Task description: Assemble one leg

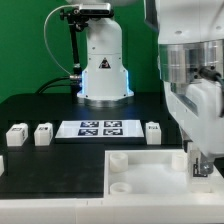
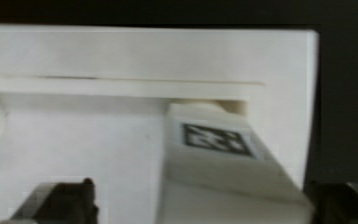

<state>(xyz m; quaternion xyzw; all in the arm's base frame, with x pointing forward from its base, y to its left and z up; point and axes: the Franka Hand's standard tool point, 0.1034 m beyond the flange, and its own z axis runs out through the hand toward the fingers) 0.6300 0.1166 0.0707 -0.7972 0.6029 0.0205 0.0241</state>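
Note:
In the wrist view a white leg (image 2: 220,140) with a black-and-white tag stands upright in the corner of the large white tray (image 2: 87,55). My gripper (image 2: 202,205) is open, its dark fingers (image 2: 64,200) standing on either side of the leg with a gap on one side. In the exterior view my gripper (image 1: 200,165) is low over the tray (image 1: 140,172) at its corner on the view's right, and it hides part of that leg. Three other legs stand on the black table: two on the left (image 1: 17,134) (image 1: 43,132) and one on the right (image 1: 153,131).
The marker board (image 1: 97,128) lies flat between the legs, in front of the robot base (image 1: 103,70). A round socket (image 1: 120,185) shows on the tray near its front edge.

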